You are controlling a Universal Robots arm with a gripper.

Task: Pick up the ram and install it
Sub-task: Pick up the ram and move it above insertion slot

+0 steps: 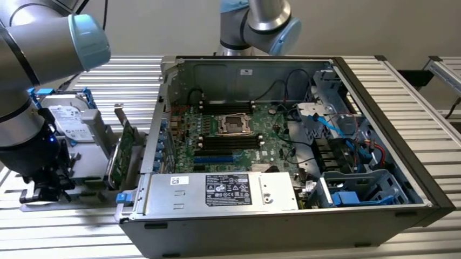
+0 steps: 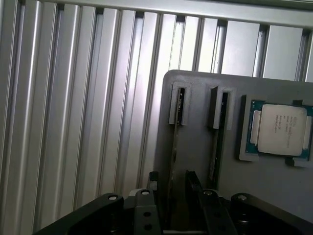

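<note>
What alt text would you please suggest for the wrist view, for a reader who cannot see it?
The open gripper straddles the ram, a thin stick standing on edge in a slot of a grey holder. A second stick stands in the neighbouring slot beside a processor, all on a ribbed metal table.

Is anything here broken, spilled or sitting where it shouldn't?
Nothing looks damaged or spilled. The computer case lies open on its side, and the processor and the ram sit outside it in a grey holder, neatly slotted, which looks deliberate rather than wrong.
</note>
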